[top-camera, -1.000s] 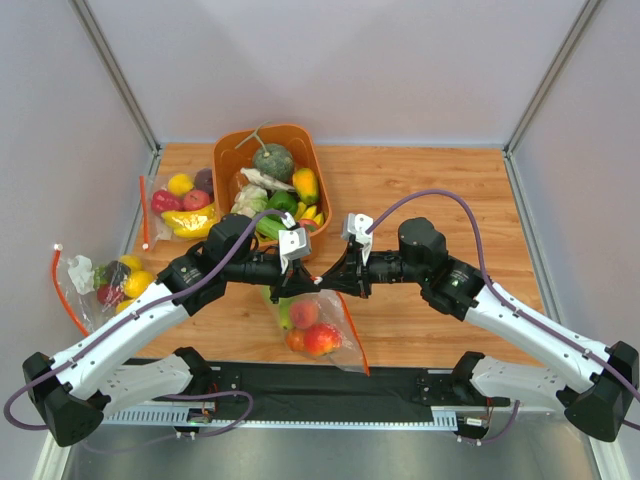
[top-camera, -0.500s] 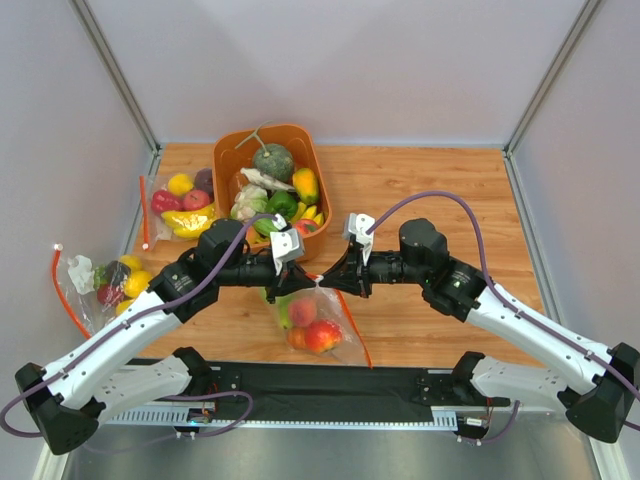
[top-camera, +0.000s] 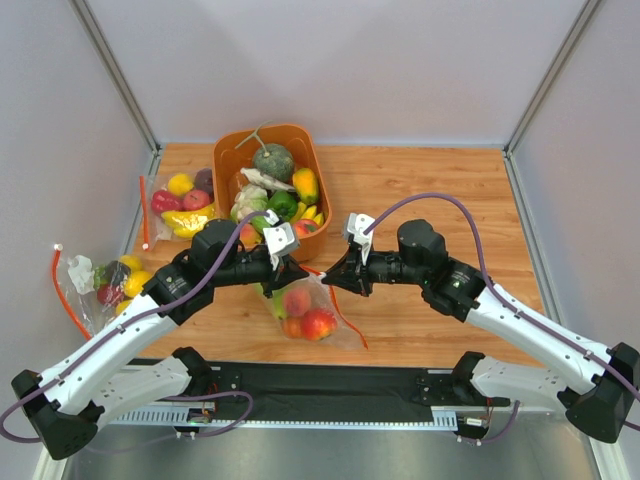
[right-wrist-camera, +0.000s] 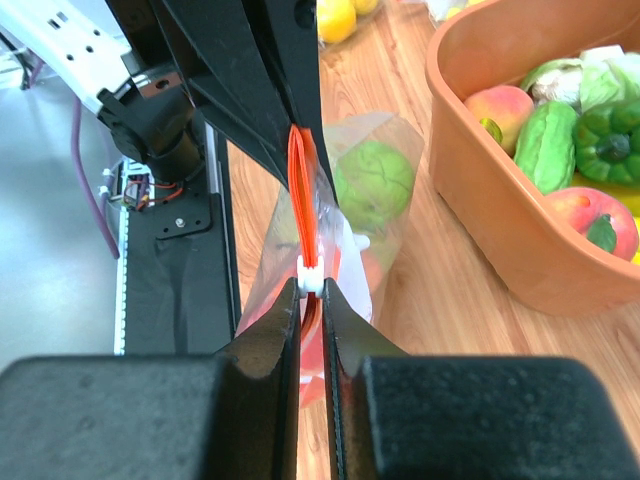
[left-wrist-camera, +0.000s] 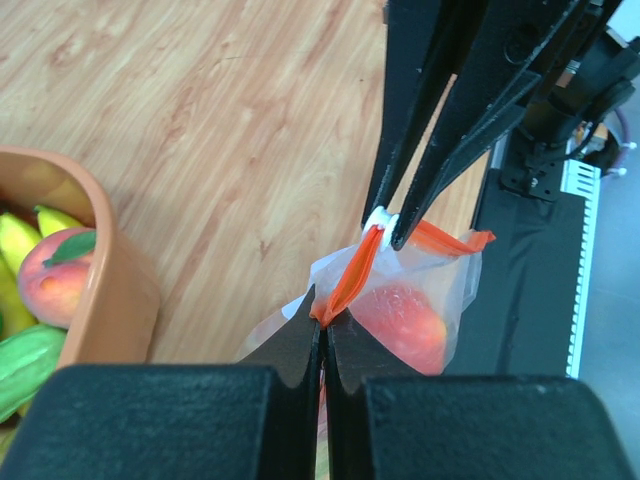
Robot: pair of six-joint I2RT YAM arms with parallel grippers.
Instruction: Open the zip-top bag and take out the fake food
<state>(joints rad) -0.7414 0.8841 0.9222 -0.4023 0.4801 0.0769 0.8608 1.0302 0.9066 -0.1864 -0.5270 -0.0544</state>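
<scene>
The zip-top bag (top-camera: 305,310) hangs between my two grippers just above the wooden table. Its red-orange zip strip (right-wrist-camera: 305,190) runs taut from one gripper to the other. The fake food (top-camera: 318,323) sits inside: a peach-red fruit, a red one, an orange one and a green apple (right-wrist-camera: 375,180). My left gripper (top-camera: 288,265) is shut on one end of the strip (left-wrist-camera: 345,285). My right gripper (top-camera: 328,281) is shut on the white slider (right-wrist-camera: 312,278), close to the left gripper. The slider also shows in the left wrist view (left-wrist-camera: 378,217).
An orange basket (top-camera: 225,160) of plastic vegetables and a stemmed melon stands behind the grippers. A bag with a banana and purple fruit (top-camera: 185,200) lies to its left. Another bag (top-camera: 110,280) lies at the left edge. A black mat (top-camera: 400,385) runs along the near edge.
</scene>
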